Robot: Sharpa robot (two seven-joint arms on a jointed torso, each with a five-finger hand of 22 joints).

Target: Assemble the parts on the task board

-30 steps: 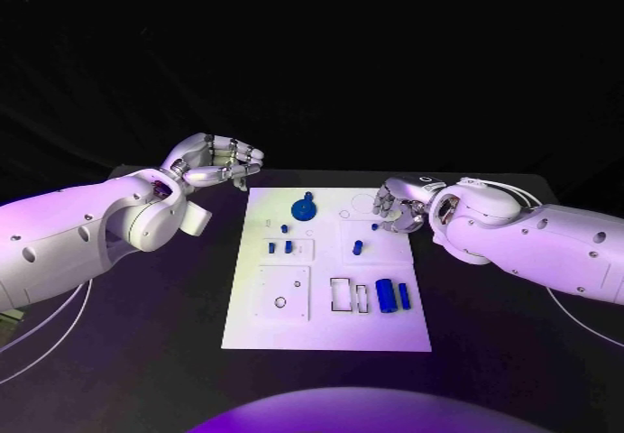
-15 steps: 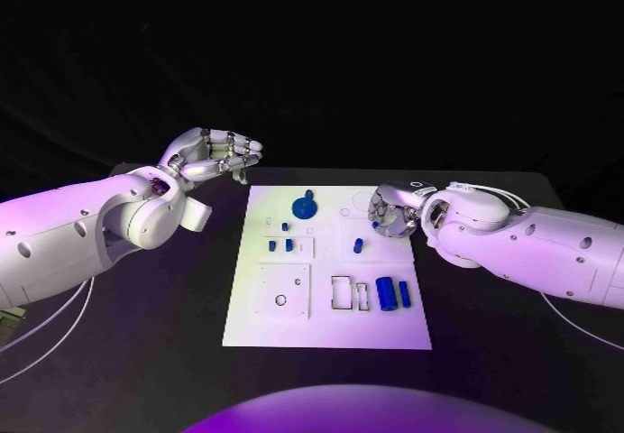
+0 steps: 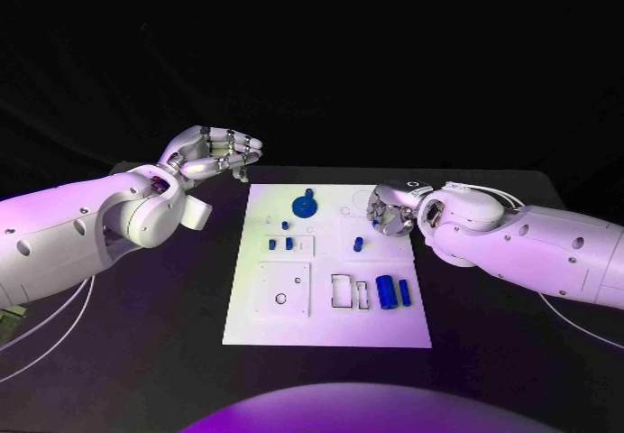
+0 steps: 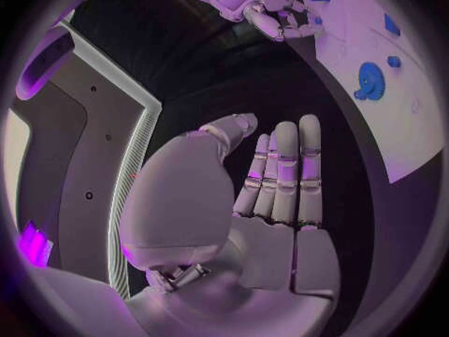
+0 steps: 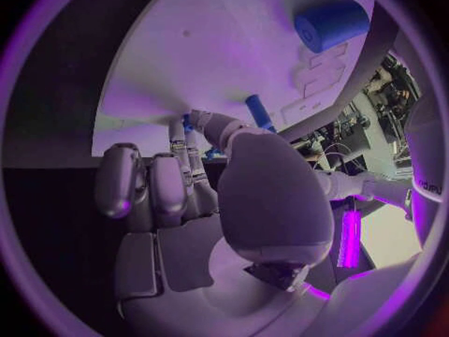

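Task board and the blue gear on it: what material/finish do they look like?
Task board: looks like matte white plastic, flat with crisp recessed cutouts and no glare; painted metal can't be ruled out. Blue gear: likely moulded or printed plastic, uniform saturated blue, toothed rim, dull surface.

1. The right robot hand (image 3: pixel 393 209) covers the task board (image 3: pixel 325 325) at its far right edge; its fingertips, and a small blue part by them, can be made out from the head camera.
2. In the right wrist view a small blue part (image 5: pixel 259 112) sits partly behind the thumb; whether it is pinched cannot be told.
3. The board's small outlined recesses (image 3: pixel 344 292) are too fine to identify.
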